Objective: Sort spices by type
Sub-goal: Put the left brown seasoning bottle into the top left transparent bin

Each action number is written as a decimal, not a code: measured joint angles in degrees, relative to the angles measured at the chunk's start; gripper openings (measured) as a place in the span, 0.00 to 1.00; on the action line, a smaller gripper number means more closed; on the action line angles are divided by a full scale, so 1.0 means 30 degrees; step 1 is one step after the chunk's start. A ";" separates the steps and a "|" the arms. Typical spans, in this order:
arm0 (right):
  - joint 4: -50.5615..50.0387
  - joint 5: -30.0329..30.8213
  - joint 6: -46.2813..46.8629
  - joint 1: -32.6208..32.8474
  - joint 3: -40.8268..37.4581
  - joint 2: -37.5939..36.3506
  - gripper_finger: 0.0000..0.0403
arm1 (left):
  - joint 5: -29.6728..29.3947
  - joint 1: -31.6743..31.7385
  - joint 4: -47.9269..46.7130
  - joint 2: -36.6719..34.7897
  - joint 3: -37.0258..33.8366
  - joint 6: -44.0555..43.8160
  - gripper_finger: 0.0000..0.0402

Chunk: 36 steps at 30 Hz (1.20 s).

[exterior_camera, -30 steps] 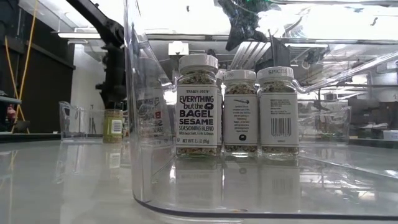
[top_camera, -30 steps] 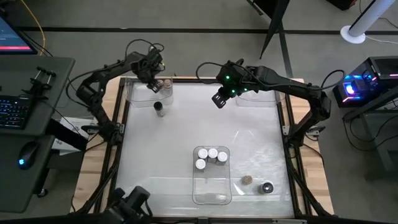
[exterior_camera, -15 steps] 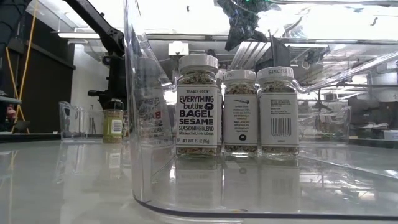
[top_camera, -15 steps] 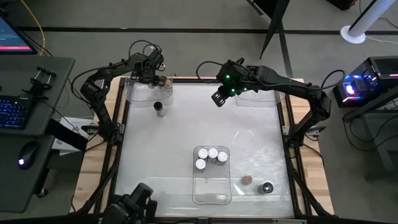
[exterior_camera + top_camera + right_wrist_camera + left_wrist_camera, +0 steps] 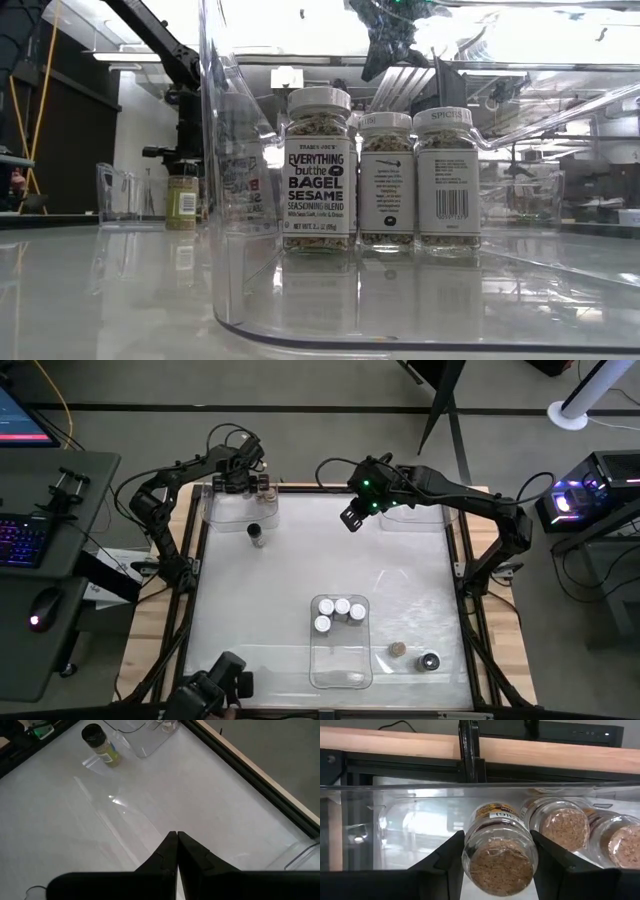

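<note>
While the cork-topped spice jar (image 5: 500,852) sits between the fingers (image 5: 445,862) of the left gripper (image 5: 243,473), inside the clear tray (image 5: 222,510) at the far left corner of the table (image 5: 300,575), I cannot tell whether the half-open jaws really press on it. Two more cork-topped jars (image 5: 562,822) stand just beside it. The right gripper (image 5: 351,518), its jaws fully closed on nothing, hangs above the far middle of the table, and a dark-capped jar (image 5: 256,534) stands outside the tray.
</note>
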 joint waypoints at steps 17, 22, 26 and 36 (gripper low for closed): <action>-0.0022 -0.0001 -0.0011 0.0000 0.0000 0.0000 0.00 | 0.0117 0.0007 -0.0413 0.1158 0.0007 0.0050 0.53; -0.0022 0.0000 -0.0062 0.0000 0.0000 0.0007 0.00 | 0.0000 0.0011 0.0169 0.1198 0.0007 0.0486 0.53; -0.0018 0.0000 -0.0011 0.0000 0.0000 0.0007 0.00 | -0.0007 0.0007 0.0408 0.0921 0.0007 0.0524 0.53; -0.0007 -0.0007 -0.0044 0.0000 0.0000 0.0007 0.00 | -0.1355 -0.0001 0.0199 -0.0727 0.0007 0.0856 0.53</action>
